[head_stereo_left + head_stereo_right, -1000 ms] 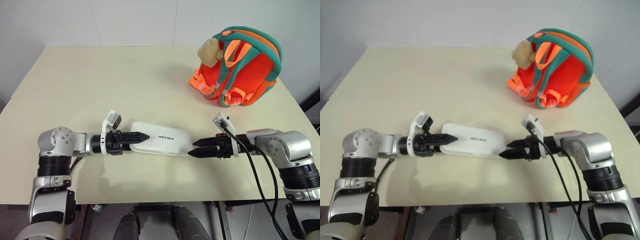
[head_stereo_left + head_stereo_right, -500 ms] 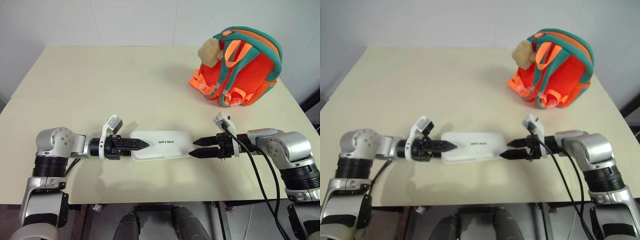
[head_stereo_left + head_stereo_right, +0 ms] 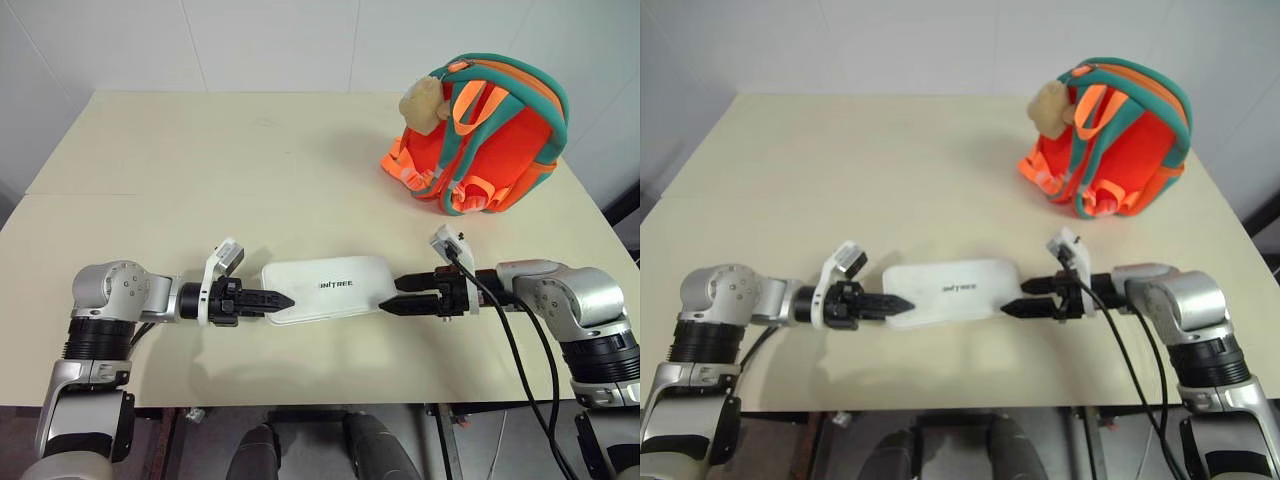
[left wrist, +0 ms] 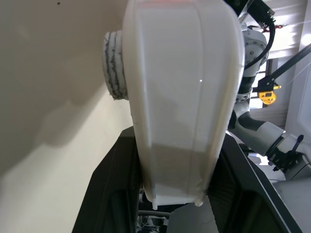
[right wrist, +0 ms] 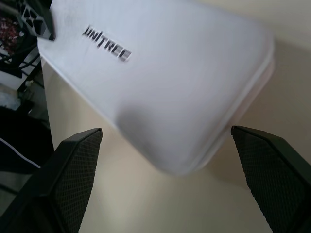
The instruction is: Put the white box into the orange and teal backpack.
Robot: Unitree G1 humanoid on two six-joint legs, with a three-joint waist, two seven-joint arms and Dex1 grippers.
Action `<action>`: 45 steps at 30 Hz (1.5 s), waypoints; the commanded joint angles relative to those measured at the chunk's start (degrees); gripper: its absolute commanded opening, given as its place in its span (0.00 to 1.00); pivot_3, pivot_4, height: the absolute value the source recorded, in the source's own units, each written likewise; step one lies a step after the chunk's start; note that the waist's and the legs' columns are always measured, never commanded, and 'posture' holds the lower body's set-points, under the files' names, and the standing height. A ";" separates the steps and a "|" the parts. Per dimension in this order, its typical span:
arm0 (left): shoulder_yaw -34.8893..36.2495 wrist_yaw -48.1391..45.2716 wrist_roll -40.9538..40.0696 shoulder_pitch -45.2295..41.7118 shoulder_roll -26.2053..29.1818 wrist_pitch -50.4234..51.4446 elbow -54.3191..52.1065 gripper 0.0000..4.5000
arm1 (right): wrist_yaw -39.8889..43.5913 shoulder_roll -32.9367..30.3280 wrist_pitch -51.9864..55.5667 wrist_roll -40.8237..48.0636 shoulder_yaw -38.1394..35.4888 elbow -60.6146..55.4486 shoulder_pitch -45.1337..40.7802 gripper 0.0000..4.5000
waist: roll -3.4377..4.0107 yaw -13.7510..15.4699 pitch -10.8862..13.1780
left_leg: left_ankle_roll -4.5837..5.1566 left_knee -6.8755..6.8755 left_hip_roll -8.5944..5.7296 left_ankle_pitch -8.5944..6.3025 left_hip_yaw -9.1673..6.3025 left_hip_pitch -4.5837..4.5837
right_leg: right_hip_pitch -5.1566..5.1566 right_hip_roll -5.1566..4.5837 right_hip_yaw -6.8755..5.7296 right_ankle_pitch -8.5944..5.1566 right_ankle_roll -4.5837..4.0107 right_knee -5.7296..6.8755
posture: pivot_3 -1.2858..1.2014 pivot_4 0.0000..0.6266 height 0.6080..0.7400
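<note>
The white box point(image 3: 330, 288) with dark lettering lies flat on the table near the front edge, between my two grippers. My left gripper point(image 3: 288, 298) is at the box's left end; in the left wrist view its black fingers point(image 4: 112, 194) press both faces of the box point(image 4: 180, 97). My right gripper point(image 3: 390, 296) is at the box's right end, and its fingers point(image 5: 73, 170) stand wide apart on either side of the box point(image 5: 165, 82) without touching it. The orange and teal backpack point(image 3: 490, 140) stands at the far right of the table, apart from both grippers.
A beige plush charm point(image 3: 422, 100) hangs on the backpack's upper left side. The cream table point(image 3: 200, 170) stretches bare between the box and the backpack. A black cable point(image 3: 520, 350) runs along my right arm.
The left fingers have closed onto the box's left end. The box, slanted a second ago, now slants slightly the other way. The right gripper has stayed in place, open.
</note>
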 commanded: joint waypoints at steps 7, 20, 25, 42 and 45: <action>6.01 -3.12 0.88 4.26 8.62 -11.26 -2.33 0.33 | -5.62 -2.08 -13.93 -2.02 -14.35 8.63 -7.04 1.00 | -0.01 -0.16 0.01 | -0.02 -0.06 0.03 -0.01 0.06 0.03 | -0.04 0.02 0.03 -0.02 -0.05 0.01 | 0.52 0.24 1.00; 12.59 -2.81 -0.64 14.63 9.79 -19.49 -10.07 0.33 | -12.80 4.45 -34.02 -13.68 -11.61 31.68 -21.44 1.00 | 0.00 -0.33 0.02 | -0.02 -0.47 0.06 -0.01 0.19 0.01 | -0.10 -0.06 0.06 -0.02 -0.06 -0.35 | 0.52 0.24 1.00; 15.20 -0.43 -1.81 16.78 8.08 -19.11 -12.84 0.33 | -13.84 7.70 -41.44 -18.06 -10.21 45.21 -28.93 1.00 | 0.00 -0.45 0.02 | -0.03 -0.52 0.08 -0.01 0.21 0.02 | -0.10 -0.05 0.06 -0.02 -0.06 -0.36 | 0.52 0.24 1.00; 21.16 4.99 -5.66 23.66 5.86 -19.26 -17.82 0.33 | -10.73 0.15 -32.89 -17.97 -14.14 36.69 -23.73 1.00 | 0.00 -0.11 0.02 | -0.07 -0.56 0.05 0.02 0.16 0.02 | -0.07 -0.08 0.02 -0.03 -0.07 -0.36 | 0.52 0.24 1.00; 20.11 4.81 -5.35 22.89 5.86 -19.58 -17.07 0.33 | -11.90 -1.26 -30.78 -17.44 -15.41 33.75 -21.50 1.00 | 0.00 -0.15 0.02 | -0.08 -0.55 0.05 0.02 0.16 0.03 | -0.07 -0.06 0.03 -0.03 -0.07 -0.35 | 0.52 0.24 1.00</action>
